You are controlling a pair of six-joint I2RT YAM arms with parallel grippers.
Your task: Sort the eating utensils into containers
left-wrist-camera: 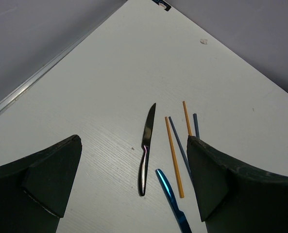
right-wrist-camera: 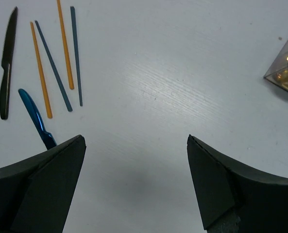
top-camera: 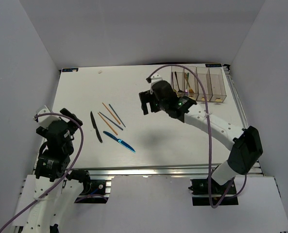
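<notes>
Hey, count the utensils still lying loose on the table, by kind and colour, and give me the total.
black knife: 1
blue knife: 1
orange chopsticks: 2
blue chopsticks: 2
Total: 6

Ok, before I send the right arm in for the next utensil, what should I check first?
1. Right gripper open and empty: ok.
2. Left gripper open, empty, and off to the side of the utensils: ok.
3. Black knife lies flat with a gap to the blue knife: ok, though the gap is narrow.
4. Chopsticks spaced for a single pick: not ok. The four lie close together, and two nearly meet at one end.
5. Containers have room: ok. The two right bins look empty.
6. Path from utensils to containers free of obstacles: ok in the top view.
</notes>
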